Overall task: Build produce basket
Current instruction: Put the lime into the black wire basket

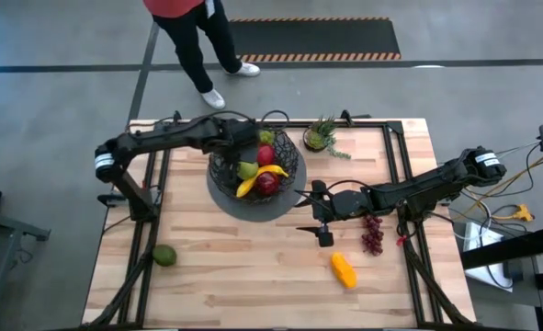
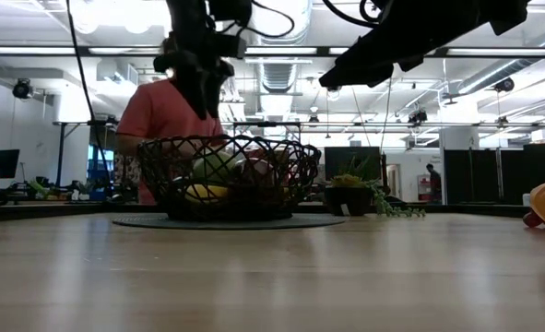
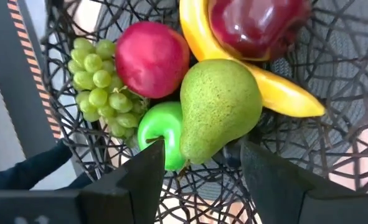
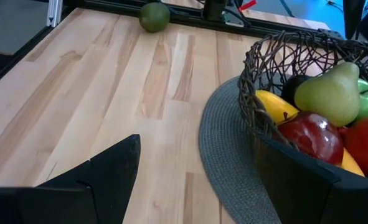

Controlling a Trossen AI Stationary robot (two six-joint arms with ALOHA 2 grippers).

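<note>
Basket [image 1: 223,184]: upper centre of high view, on grey mat, holding pear [image 3: 218,109], banana [image 3: 277,90], apples, green grapes [image 3: 99,84].
Left gripper [image 3: 199,165]: above basket, open, empty.
Right gripper [image 1: 319,216]: centre frame, open, empty.
Table [image 1: 253,276]: lime [image 1: 164,256] lower left; purple grapes [image 1: 373,234], orange piece [image 1: 344,270] lower right.

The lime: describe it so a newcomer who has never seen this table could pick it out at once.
Start at the wooden table and find the black wire basket on its grey round mat near the far edge. From there go to the table's near corner on the left arm's side, where the lime lies alone on bare wood. It is round and dull green, apart from the orange piece and the purple grapes.
</note>
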